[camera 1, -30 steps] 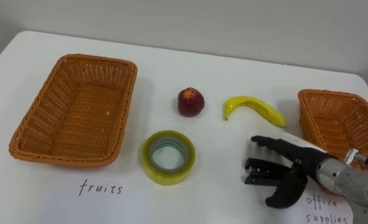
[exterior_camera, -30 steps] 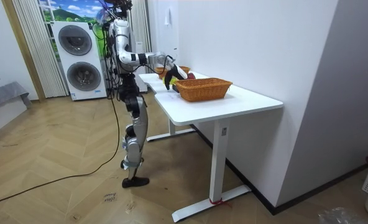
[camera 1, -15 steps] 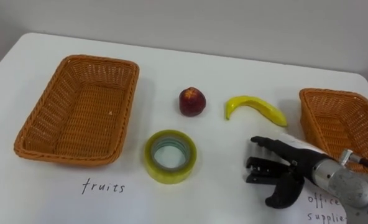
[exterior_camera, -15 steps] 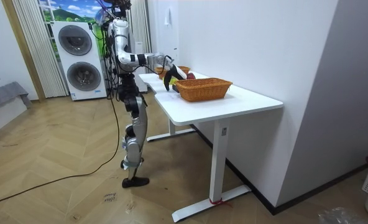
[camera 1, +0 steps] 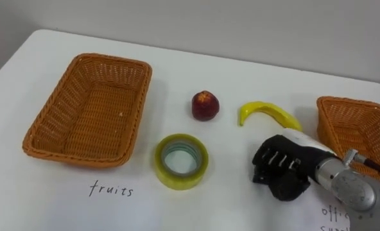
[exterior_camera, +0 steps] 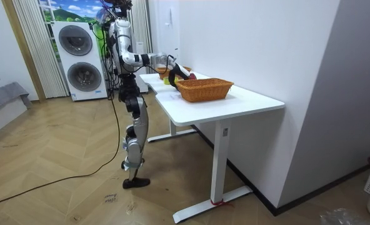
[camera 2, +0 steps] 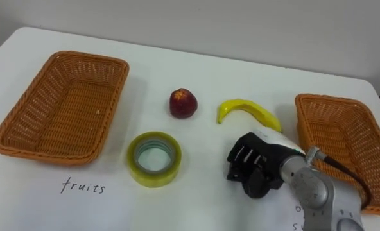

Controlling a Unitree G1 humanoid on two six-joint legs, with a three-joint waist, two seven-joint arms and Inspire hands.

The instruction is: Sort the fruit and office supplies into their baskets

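The right hand [camera 1: 286, 168] rests on the white table [camera 1: 196, 70] at 4 o'clock, its fingers curled down and clamped over the black stapler [camera 1: 259, 176]. The wide wicker basket [camera 1: 87, 109] at 9 o'clock and the far wicker basket [camera 1: 363, 131] at 3 o'clock show only bare woven floors. The red round fruit [camera 1: 205, 105] lies at 12, the banana [camera 1: 267, 113] at 1, and the yellow tape roll [camera 1: 180, 181] at 6

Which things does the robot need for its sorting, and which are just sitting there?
For the job: fruits basket, office basket, apple, banana, tape roll, black item under the right hand.
Just there: washing machines, curtain.
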